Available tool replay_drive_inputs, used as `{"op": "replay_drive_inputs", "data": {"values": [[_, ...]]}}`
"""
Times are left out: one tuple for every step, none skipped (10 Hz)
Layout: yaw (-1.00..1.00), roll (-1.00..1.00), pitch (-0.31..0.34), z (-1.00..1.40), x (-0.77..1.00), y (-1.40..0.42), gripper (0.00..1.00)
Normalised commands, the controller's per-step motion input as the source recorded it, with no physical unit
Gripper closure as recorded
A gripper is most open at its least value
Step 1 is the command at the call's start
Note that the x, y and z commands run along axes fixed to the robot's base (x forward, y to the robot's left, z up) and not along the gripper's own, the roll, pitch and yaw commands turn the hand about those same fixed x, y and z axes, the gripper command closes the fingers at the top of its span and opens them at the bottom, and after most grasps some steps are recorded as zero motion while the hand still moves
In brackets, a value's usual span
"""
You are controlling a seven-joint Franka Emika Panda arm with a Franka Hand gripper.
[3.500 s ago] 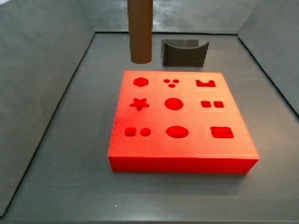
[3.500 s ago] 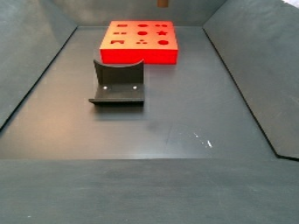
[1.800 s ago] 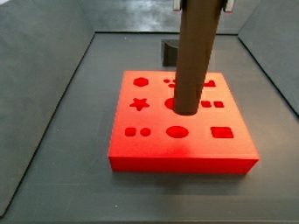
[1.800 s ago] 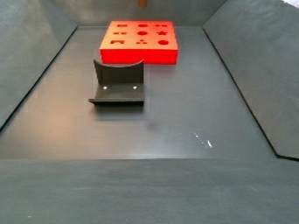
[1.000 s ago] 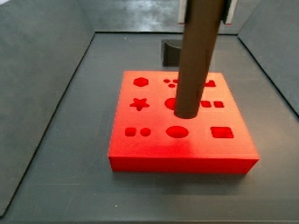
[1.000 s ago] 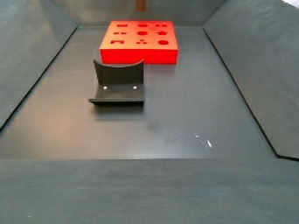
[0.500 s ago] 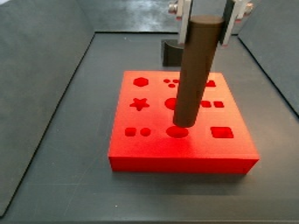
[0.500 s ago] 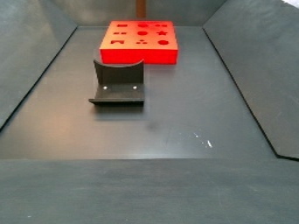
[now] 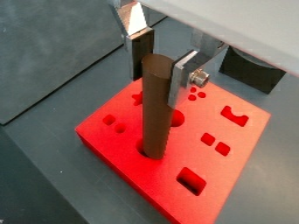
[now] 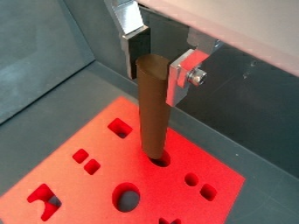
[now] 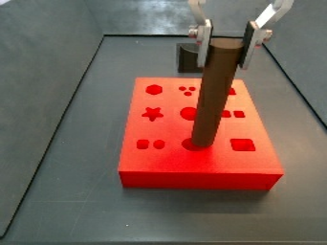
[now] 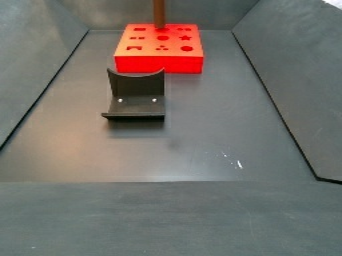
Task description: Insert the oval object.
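The oval object, a tall brown rod [image 11: 211, 96], stands upright with its lower end just over the edge of the oval hole of the red block [image 11: 166, 163]. It also shows in both wrist views [image 9: 155, 114] [image 10: 152, 114] and faintly in a side view [image 12: 159, 12]. The gripper [image 11: 230, 27] is around the rod's top with its fingers shut on the rod. In a wrist view [image 9: 163, 83] one pad lies against the rod and the other finger lies beside it; the gripper shows likewise in a wrist view [image 10: 158, 83]. The red block shows in both wrist views [image 9: 251, 149] [image 10: 87, 188].
The block carries several other shaped holes, such as a star [image 11: 152, 114] and a rectangle [image 11: 244, 145]. The dark fixture [image 12: 135, 95] stands on the grey floor beside the block, partly hidden behind it in a side view [image 11: 189, 57]. Grey walls enclose the floor.
The rod has gone down toward the oval hole. The fingers, shut on it earlier, are still shut on it.
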Motion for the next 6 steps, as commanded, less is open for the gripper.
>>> {"op": "replay_drive_inputs", "data": {"values": [[-0.11,0.0,0.0,0.0,-0.22,0.0,1.0],[0.0,0.0,0.0,0.0,-0.1,0.0,1.0],[0.0,0.01,0.0,-0.03,0.01,0.0,1.0],[0.0,0.01,0.0,-0.17,0.02,0.0,1.0],[0.0,0.01,0.0,-0.12,0.0,0.0,1.0],[0.0,-0.01,0.0,0.0,0.0,0.0,1.0]]}}
